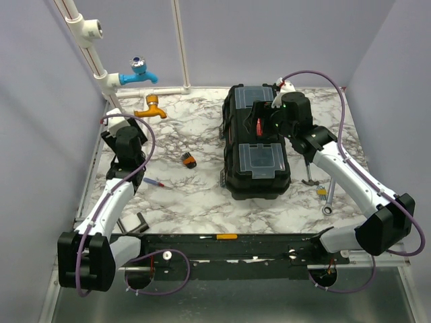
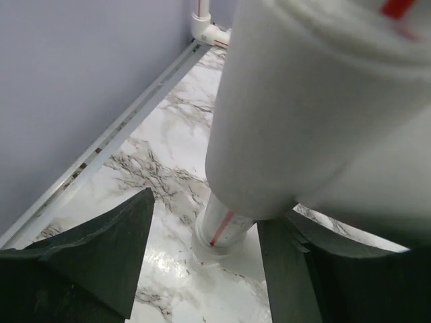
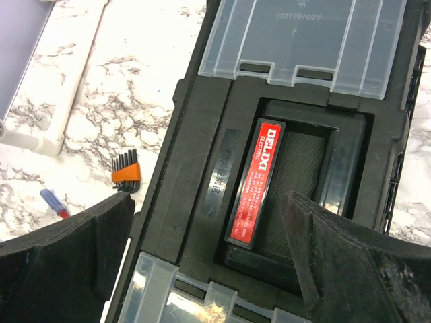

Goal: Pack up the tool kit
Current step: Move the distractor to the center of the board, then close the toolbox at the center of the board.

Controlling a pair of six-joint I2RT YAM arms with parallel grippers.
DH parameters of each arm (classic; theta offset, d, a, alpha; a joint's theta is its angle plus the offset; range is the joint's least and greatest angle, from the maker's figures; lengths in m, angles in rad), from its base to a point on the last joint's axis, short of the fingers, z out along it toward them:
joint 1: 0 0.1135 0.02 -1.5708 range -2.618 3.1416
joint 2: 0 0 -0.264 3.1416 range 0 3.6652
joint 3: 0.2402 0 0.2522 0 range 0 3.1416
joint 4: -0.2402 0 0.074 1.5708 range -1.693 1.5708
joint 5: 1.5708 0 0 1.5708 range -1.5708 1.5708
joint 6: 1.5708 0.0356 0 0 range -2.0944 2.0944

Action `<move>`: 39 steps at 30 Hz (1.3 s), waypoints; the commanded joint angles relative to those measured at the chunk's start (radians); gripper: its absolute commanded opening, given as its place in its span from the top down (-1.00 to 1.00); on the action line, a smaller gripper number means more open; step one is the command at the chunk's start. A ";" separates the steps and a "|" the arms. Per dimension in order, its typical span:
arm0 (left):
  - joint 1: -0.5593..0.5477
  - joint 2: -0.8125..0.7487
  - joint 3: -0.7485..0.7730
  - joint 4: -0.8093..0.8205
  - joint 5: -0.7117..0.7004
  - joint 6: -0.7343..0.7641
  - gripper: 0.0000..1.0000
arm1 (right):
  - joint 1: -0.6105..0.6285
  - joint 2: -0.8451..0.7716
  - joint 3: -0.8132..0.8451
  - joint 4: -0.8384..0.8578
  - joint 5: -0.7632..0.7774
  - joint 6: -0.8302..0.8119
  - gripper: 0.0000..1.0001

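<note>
The tool kit's black toolbox (image 1: 256,156) lies shut on the marble table, with two clear-lidded compartments (image 3: 306,37) and a handle bearing a red label (image 3: 254,182). My right gripper (image 3: 210,202) hovers open just above that handle (image 1: 259,126), nothing between its fingers. Loose tools lie around: an orange hex key set (image 1: 188,160) (image 3: 126,173), a blue-red screwdriver (image 1: 153,182), a yellow-handled screwdriver (image 1: 225,237), a hammer (image 1: 311,180) and a wrench (image 1: 328,202). My left gripper (image 2: 205,222) stands open at the far left (image 1: 116,122), its fingers beside a white pipe.
White pipes (image 1: 87,40) with a blue tap (image 1: 138,74) and an orange tap (image 1: 151,108) rise at the back left. Lilac walls close in the table on three sides. A black rail (image 1: 222,252) runs along the near edge.
</note>
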 commanded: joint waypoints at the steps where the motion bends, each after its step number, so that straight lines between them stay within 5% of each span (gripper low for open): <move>1: 0.055 0.013 0.061 -0.001 0.044 -0.039 -0.37 | -0.003 0.010 -0.001 0.018 -0.027 0.008 -0.99; 9: 0.053 -0.093 0.016 -0.049 0.184 -0.189 -0.96 | -0.002 0.002 0.015 -0.030 0.045 0.026 -1.00; 16: -0.040 -0.246 -0.017 -0.194 0.159 -0.279 -0.97 | -0.003 0.002 0.043 -0.106 0.215 0.075 -1.00; 24: -0.265 -0.439 -0.046 -0.383 0.081 -0.270 -0.97 | -0.003 -0.108 -0.057 -0.107 0.234 0.087 -1.00; 29: -0.367 -0.470 -0.044 -0.422 0.308 -0.246 -0.92 | -0.003 -0.229 -0.116 -0.145 0.164 0.087 -1.00; 39: -0.509 -0.281 -0.129 -0.179 0.651 -0.206 -0.93 | -0.003 -0.394 -0.354 -0.166 0.176 0.185 -1.00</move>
